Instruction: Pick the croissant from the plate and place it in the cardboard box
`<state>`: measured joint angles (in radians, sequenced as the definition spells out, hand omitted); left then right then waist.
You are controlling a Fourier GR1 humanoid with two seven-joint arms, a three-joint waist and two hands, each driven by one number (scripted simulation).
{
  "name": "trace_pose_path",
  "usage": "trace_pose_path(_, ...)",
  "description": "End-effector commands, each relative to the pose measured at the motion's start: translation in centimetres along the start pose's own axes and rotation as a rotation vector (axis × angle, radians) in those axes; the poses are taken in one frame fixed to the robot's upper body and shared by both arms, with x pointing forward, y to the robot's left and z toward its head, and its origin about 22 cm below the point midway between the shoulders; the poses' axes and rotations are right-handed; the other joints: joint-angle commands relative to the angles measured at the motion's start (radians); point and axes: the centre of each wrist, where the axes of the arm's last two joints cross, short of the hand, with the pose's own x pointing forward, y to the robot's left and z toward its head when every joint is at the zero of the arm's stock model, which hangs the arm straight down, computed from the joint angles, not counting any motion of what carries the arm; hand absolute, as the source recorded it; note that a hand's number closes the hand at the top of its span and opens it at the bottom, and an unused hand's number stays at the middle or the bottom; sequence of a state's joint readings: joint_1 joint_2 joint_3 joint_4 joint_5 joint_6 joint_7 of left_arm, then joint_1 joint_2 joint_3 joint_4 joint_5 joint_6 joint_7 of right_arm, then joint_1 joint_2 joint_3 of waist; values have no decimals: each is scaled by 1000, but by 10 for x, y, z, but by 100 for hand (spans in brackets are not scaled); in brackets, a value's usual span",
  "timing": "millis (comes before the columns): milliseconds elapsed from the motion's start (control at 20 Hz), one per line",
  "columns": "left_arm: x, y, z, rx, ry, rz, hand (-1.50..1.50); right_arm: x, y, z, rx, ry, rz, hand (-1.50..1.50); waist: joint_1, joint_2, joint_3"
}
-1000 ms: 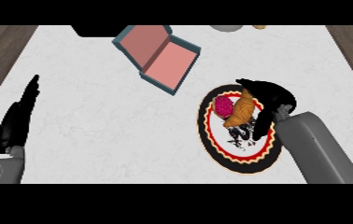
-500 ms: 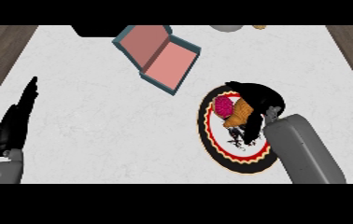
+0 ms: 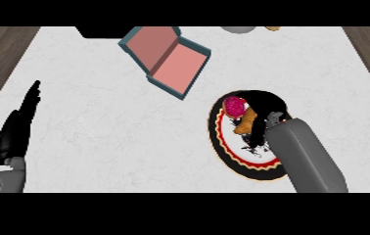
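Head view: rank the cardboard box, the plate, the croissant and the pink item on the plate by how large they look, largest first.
1. Cardboard box, lying open, and plate: too close to rank, since the right hand and forearm cover part of the plate.
2. Croissant, partly hidden by the hand.
3. Pink item, only slightly smaller.

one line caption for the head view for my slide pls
Right hand curls over the croissant on the plate; open cardboard box waits up-left, left hand resting.
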<state>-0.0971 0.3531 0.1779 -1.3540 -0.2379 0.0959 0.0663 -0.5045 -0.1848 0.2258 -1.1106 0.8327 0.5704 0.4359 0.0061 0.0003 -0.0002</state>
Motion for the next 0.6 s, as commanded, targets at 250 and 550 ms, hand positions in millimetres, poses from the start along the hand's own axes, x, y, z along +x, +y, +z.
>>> trace_pose_path(250, 0, -9, 0, -10, -3, 8, 0, -18, 7, -20, -247, -5, 111, 150, 4, 2, 1)
trace_pose_path(550, -2, -7, 0, -14, -16, -3, 0, -25, -18, -33, -372, -122, 141, 150, 18, 8, 1)
